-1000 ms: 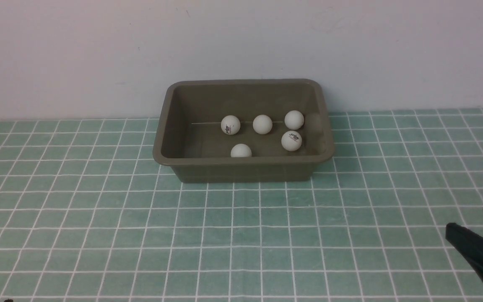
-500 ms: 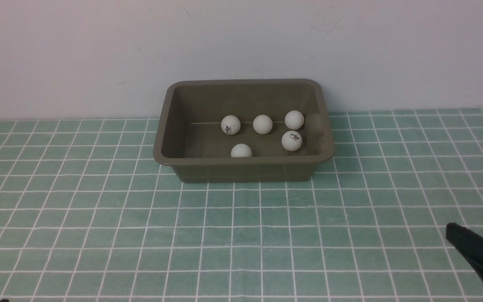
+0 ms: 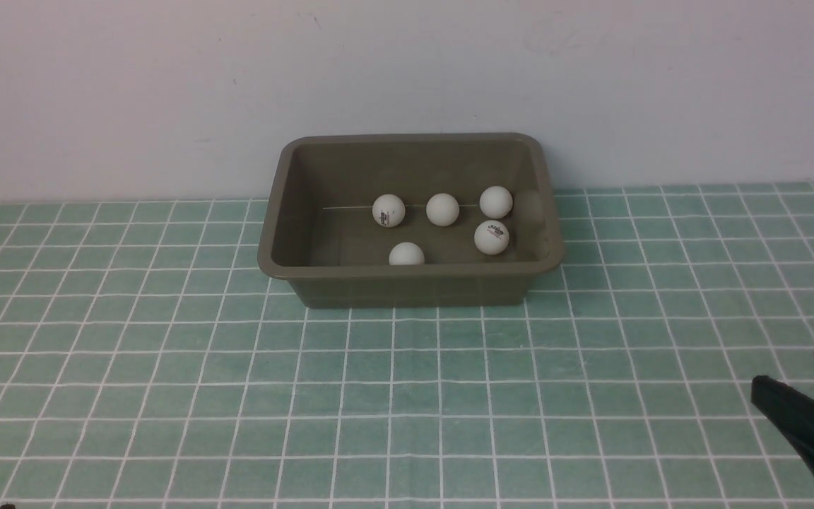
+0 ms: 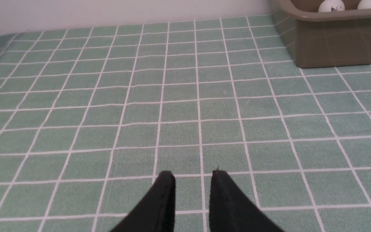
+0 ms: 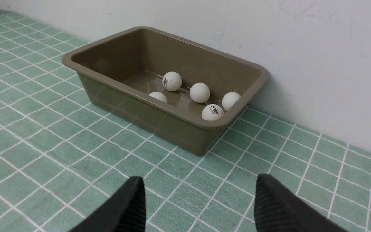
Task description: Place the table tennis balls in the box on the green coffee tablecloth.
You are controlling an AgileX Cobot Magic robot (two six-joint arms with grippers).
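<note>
The box (image 3: 410, 283) stands on the green coffee tablecloth (image 3: 167, 367) at the far middle of the surface, its back edge close to the pale wall (image 3: 407, 71); it sits upright, its flared rim unbroken all round. All five table tennis balls lie inside it on the floor of the tub; three form a loose row toward the back, namely the left ball (image 3: 388, 210) with a dark logo, the middle ball (image 3: 442, 209), and the right ball (image 3: 496, 202), which lies near the box's right wall; a fourth ball with a logo (image 3: 492, 237) rests just in front of the right one, close to it; the fifth ball (image 3: 406, 254) lies nearest the front wall, partly hidden behind the rim in the front view. In the right wrist view the same five show, none touching another as far as can be told.

The right tool (image 5: 198, 206) hangs over the cloth at the near right, well apart from the box; its fingers stand plainly parted with bare cloth between them, and it holds nothing. The left tool (image 4: 192, 199) is low over the cloth at the near left, far from the box; its black fingers are drawn narrow, with only a slim strip of cloth showing between the tips, and nothing is gripped.
</note>
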